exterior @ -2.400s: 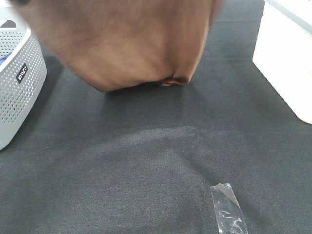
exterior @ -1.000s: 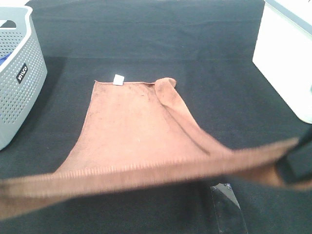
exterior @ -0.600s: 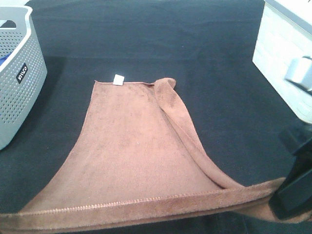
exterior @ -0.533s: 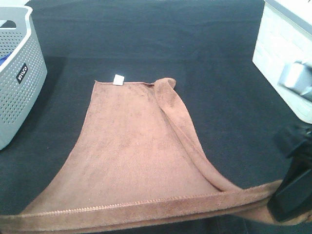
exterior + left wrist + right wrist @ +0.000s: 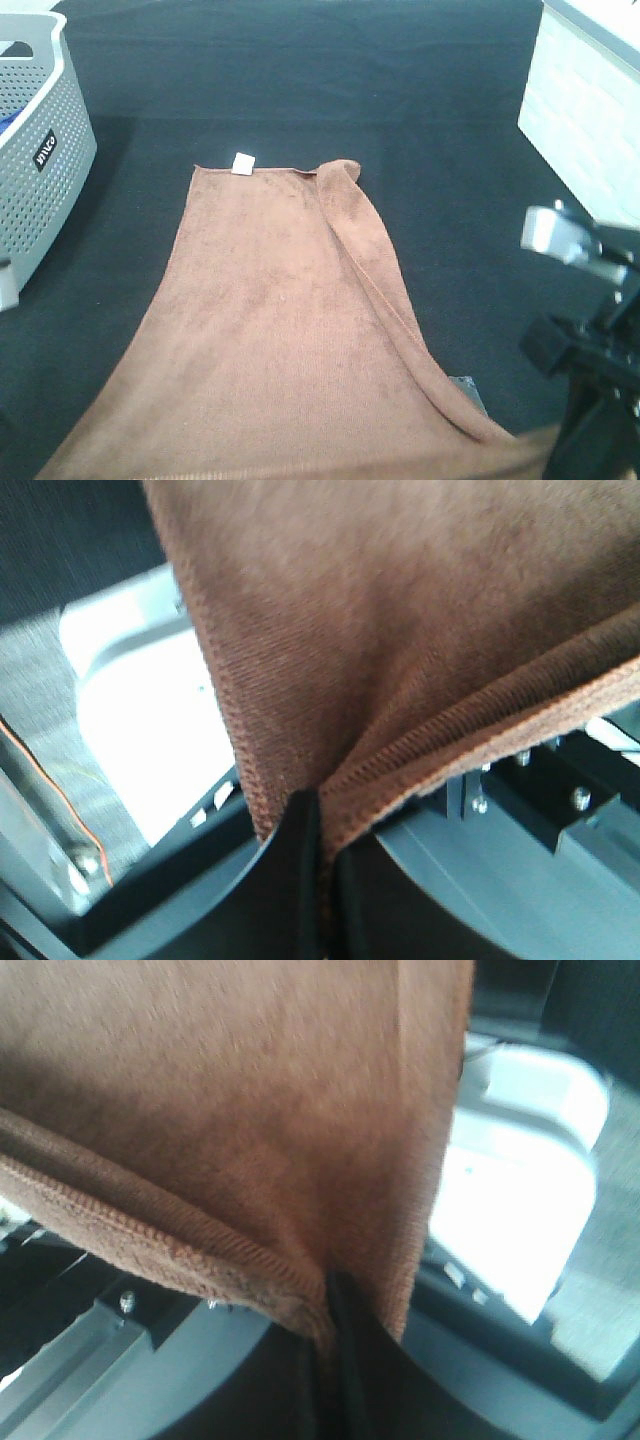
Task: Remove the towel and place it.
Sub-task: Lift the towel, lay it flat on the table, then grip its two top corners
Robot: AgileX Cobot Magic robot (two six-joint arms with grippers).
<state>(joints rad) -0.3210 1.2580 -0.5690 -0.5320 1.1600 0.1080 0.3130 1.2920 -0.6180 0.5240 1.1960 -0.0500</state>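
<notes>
At the high camera, you had four lots on view.

1. Towel (image 5: pixel 270 320): brown, spread on the black table cover (image 5: pixel 300 70). Its far short edge lay flat and carried a small white tag (image 5: pixel 243 163). The far right corner was folded over on itself. The cloth widened toward you and ran out of frame at the near edge. Its near right corner, blurred, reached up to your right arm (image 5: pixel 595 400).
2. Grey perforated basket (image 5: pixel 40 150): far left, well apart from the towel.
3. White box (image 5: pixel 590 110): far right, also apart from the towel.
4. Scrap of clear tape (image 5: pixel 463 388): on the table cover, just beside the towel's right edge and near the arm.

At the left wrist camera, you had your left gripper (image 5: pixel 318 880) with its dark jaws pressed together on a hemmed corner of the towel. Two stitched hems ran away from the pinch, and brown pile filled most of the view. The pale shape behind the cloth was too washed out for you to name.

At the right wrist camera, you had your right gripper (image 5: pixel 335 1350) clamped narrow in the same way on another hemmed corner of the towel. One ribbed hem led off from the pinch and the cloth spread away from it. A bright white shape beyond the cloth's edge was too blurred to identify.
</notes>
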